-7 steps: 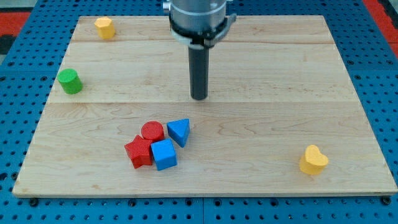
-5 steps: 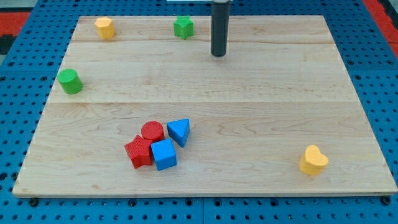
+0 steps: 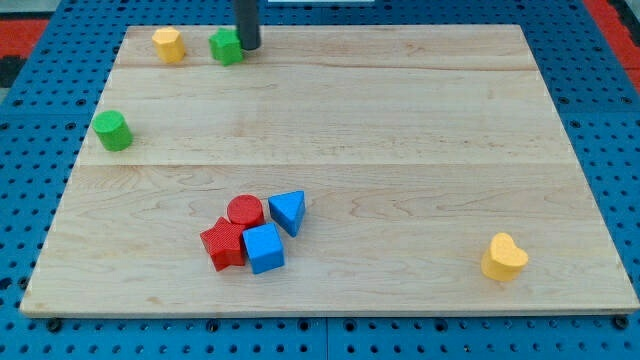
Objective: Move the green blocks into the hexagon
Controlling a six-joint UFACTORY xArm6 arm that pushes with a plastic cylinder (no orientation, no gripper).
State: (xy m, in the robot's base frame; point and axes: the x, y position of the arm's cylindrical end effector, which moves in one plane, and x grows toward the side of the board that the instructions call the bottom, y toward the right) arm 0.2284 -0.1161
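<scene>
A green block of unclear, star-like shape (image 3: 226, 46) sits near the view's top left, a short way to the right of the yellow hexagon (image 3: 168, 44). My tip (image 3: 246, 47) is right against that green block's right side. A green cylinder (image 3: 113, 131) stands apart at the board's left edge, lower down.
A cluster lies at the lower middle: a red cylinder (image 3: 245, 211), a red star (image 3: 224, 243), a blue cube (image 3: 264, 248) and a blue triangle (image 3: 288, 211). A yellow heart (image 3: 503, 257) sits at the lower right. The wooden board (image 3: 420, 150) rests on a blue pegboard.
My tip went from the board's middle up to the top, then swept left. The green block slid left with it, from the top middle toward the yellow hexagon.
</scene>
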